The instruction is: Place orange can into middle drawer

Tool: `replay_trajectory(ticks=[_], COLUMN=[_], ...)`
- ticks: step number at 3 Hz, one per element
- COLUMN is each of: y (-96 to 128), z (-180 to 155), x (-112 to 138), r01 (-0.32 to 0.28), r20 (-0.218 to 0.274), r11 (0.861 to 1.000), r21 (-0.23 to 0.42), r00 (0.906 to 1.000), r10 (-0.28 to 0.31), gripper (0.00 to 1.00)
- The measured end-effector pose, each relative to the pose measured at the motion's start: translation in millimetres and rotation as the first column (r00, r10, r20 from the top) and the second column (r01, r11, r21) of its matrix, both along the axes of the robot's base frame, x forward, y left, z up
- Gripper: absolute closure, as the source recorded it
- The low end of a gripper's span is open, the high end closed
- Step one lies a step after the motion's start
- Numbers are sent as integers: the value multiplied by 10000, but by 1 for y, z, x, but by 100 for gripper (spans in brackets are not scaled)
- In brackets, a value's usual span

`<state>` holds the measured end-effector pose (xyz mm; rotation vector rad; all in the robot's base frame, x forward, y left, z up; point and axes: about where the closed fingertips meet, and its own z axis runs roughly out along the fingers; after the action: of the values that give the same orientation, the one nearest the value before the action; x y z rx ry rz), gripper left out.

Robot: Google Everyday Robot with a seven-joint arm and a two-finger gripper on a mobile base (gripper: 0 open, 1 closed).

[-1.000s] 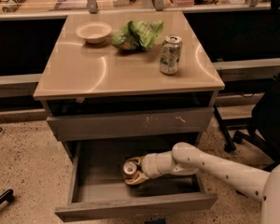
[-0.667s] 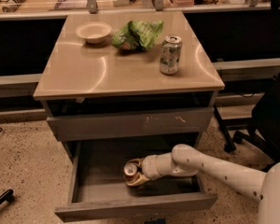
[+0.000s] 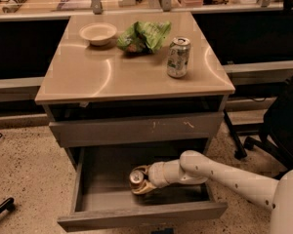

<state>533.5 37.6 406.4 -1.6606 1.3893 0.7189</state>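
The orange can (image 3: 136, 176) shows its silver top with pull tab inside the open middle drawer (image 3: 141, 216), near the centre of the drawer floor. My gripper (image 3: 140, 180) reaches in from the right at the end of the white arm (image 3: 219, 172) and its pale fingers (image 3: 144, 188) are opening around the can. The can stands at or just above the grey drawer floor; I cannot tell whether it rests on it. The drawer is pulled far out below the scratched drawer front (image 3: 136, 128).
On the cabinet top (image 3: 88, 77) stand a green-and-white silver can (image 3: 178, 57), a crumpled green bag (image 3: 142, 35) and a white bowl (image 3: 98, 33). A black office chair (image 3: 283, 121) stands at the right. A dark object (image 3: 1, 209) lies on the floor at left.
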Motion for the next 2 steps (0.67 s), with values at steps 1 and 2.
replay_trajectory(ticks=[1,2], y=[0,0], z=[0,0], x=[0,0], r01=[0,-1], r20=[0,-1], r11=[10000,10000], r21=[0,0], r00=[10000,10000], r10=[0,1], gripper=[35,11])
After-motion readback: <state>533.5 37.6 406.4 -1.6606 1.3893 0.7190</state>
